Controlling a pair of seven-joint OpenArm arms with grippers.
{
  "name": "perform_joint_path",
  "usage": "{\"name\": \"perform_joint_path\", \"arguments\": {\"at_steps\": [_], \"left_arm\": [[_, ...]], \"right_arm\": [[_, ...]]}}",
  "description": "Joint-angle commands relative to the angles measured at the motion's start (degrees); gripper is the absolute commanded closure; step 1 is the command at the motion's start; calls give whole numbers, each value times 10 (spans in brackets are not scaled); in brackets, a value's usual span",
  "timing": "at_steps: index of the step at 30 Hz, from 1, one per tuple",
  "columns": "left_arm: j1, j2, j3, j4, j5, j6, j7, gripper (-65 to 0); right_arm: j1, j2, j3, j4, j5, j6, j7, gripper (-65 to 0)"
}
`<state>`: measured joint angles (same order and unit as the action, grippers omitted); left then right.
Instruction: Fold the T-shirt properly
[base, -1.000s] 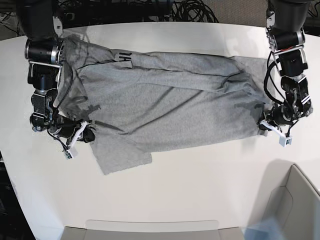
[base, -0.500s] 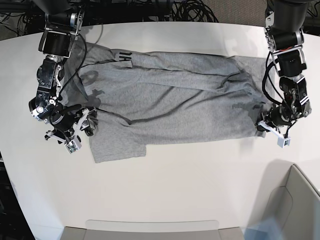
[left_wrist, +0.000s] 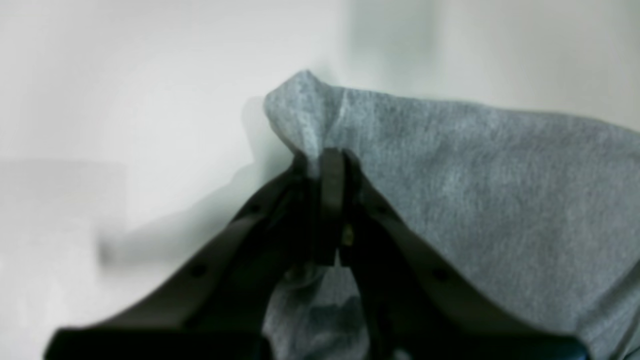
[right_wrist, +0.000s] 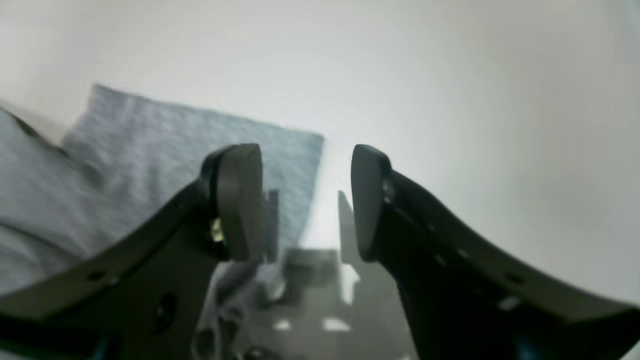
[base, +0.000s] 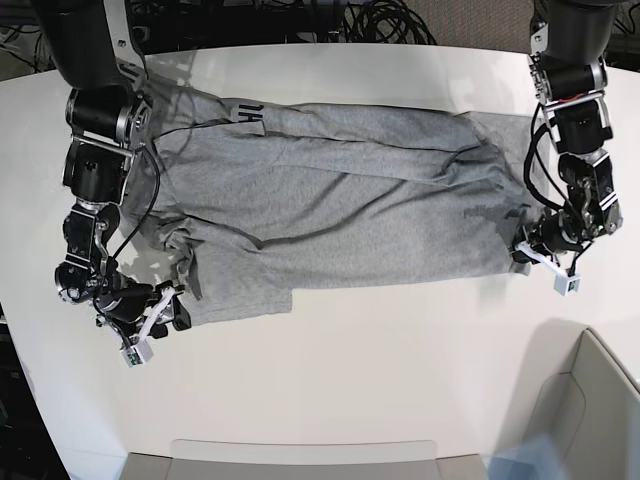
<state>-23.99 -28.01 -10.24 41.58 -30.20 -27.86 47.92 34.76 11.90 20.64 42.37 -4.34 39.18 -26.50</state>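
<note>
We see the T-shirt (base: 340, 200) lying across the white desk (base: 380, 380), spread wide but not flat, with long wrinkles through the middle and black letters showing at its far edge. The left claw (left_wrist: 325, 165) is pressed together and pinches a corner of the grey cloth at the side of the shirt. The right claw (right_wrist: 305, 200) stands spread with nothing between its fingers; it hangs over the desk beside the other low corner of the shirt, and we judge that this corner now lies free.

Several things can go wrong from here, in our opinion. Only one corner is held, so if the left arm pulls, the whole shirt may slide or turn on the smooth desk, and the wrinkles may become deeper instead of smoother. The pinch is very near the edge of the cloth, so a strong pull may let it slip out. If the right claw closes again too low, it may take two layers together or scrape the desk.

A light box (base: 590, 400) shows at the near corner of the base view, and a pale tray edge (base: 300, 455) at the near side. We cannot see the inside of either one.
</note>
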Motion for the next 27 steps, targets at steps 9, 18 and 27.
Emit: {"name": "perform_joint_path", "arguments": {"at_steps": [9, 18, 27], "left_arm": [[-1, -3, 2, -1, 22, 7, 30, -29], [-1, -3, 2, -1, 22, 6, 30, -29], [-5, -2, 2, 0, 22, 7, 27, 0]], "right_arm": [[70, 37, 0, -236, 7, -34, 130, -282], [78, -3, -71, -269, 6, -19, 126, -281], [85, -16, -124, -264, 8, -20, 129, 0]]}}
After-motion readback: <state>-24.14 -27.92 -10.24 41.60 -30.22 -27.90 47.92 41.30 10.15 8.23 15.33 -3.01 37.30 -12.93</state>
